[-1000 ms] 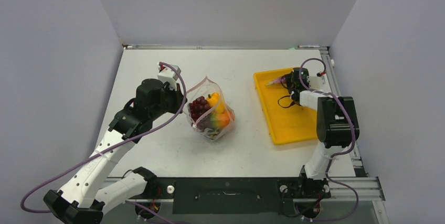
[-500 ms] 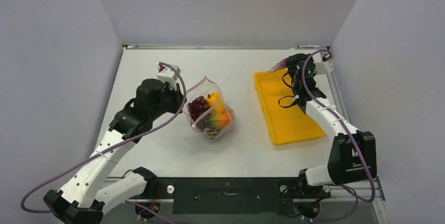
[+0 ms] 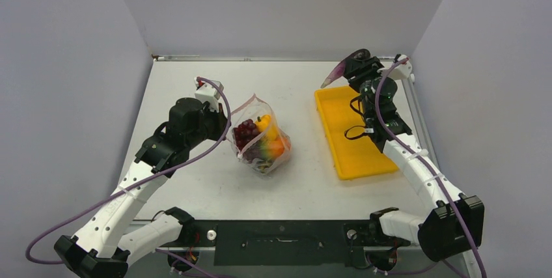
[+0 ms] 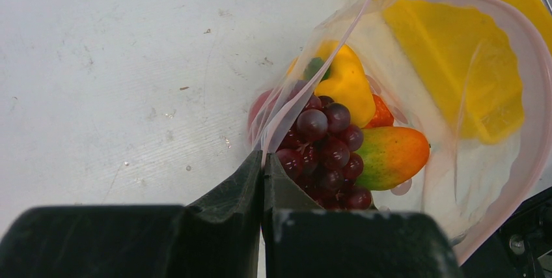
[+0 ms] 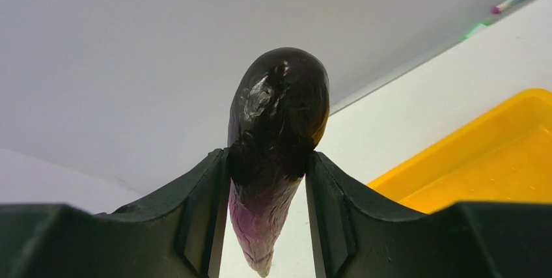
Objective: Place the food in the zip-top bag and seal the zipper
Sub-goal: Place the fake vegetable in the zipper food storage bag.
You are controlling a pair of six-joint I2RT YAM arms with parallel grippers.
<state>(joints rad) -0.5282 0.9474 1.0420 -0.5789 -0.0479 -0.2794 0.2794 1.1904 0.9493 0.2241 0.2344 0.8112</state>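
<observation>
White tabletop [image 3: 312, 190], centre frame: my left gripper [image 4: 262, 164], fingers [image 4: 237, 187] pressed together, pinches the rim of the zip-top bag [image 3: 255, 110], food [image 4: 325, 154] already inside. Upper right, my right gripper [image 3: 355, 68] clamps the eggplant [image 5: 276, 122] near the yellow tray [image 3: 338, 154]'s far end; glossy, it may slip, or snag the floppy mouth.

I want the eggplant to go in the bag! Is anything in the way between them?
Nothing I can see. The right gripper holds the eggplant up by the far end of the yellow tray. Only table lies between tray and bag, and the left gripper pinches the bag's edge, its mouth open.
</observation>
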